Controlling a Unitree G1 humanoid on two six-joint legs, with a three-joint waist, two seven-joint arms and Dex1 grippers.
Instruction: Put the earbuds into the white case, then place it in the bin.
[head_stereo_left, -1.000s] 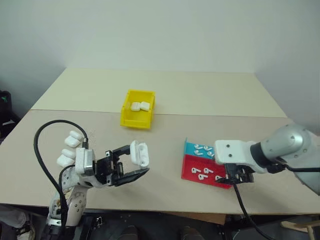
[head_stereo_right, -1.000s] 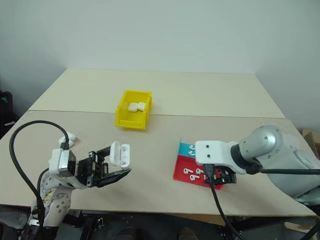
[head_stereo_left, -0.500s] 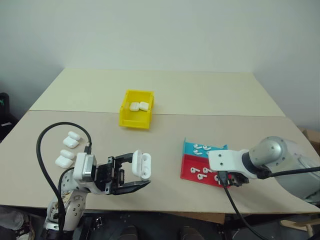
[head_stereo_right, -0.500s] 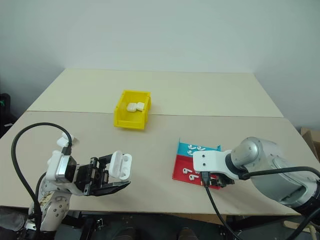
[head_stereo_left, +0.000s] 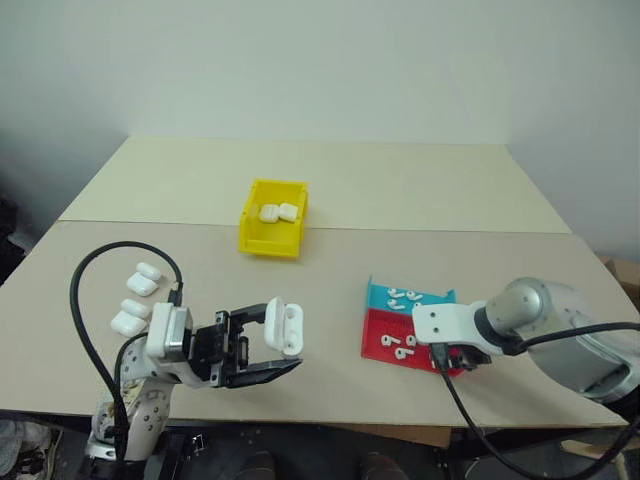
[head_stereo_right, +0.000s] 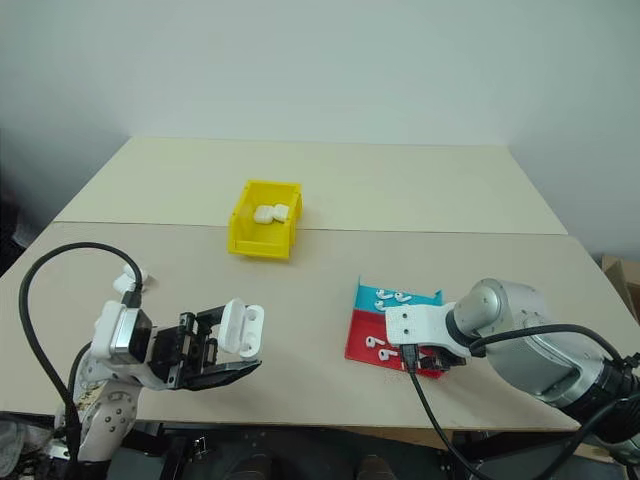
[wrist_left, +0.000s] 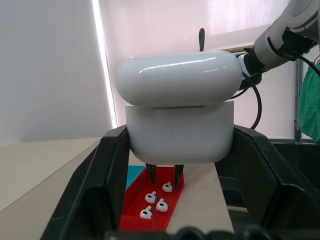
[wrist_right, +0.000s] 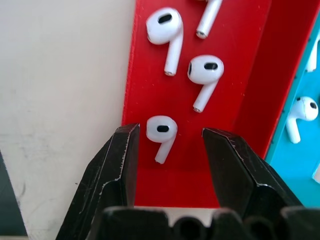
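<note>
- We hold the white case (head_stereo_left: 282, 328) in the left gripper (head_stereo_left: 262, 343), fingers clamped on the body, lid flipped up, raised above the near left part of the table (head_stereo_left: 330, 250).
- We keep this case level and steady; its open mouth is the target for each earbud, so any tilt makes seating harder.
- The right gripper (wrist_right: 167, 145) stands over the red half of the tray (wrist_right: 250, 75), part open, empty, one finger on each side of the nearest earbud (wrist_right: 161, 134) without touching it.
- We judge the step in hand to be the pick of this earbud. We lower until the fingertips reach the tray floor, then close slowly.
- We centre the fingers on the bulb rather than the thin stem; the glossy plastic will likely slip if pinched off-centre.
- The neighbouring earbuds (wrist_right: 205, 75) lie close; we keep the approach straight so the fingers do not sweep them.
- The tray wall lies just beside one finger; we avoid catching it on closing.
- The bin (head_stereo_left: 274, 216) sits well apart at mid table, already containing two cases; spare cases (head_stereo_left: 135, 300) lie at the left edge.
</note>
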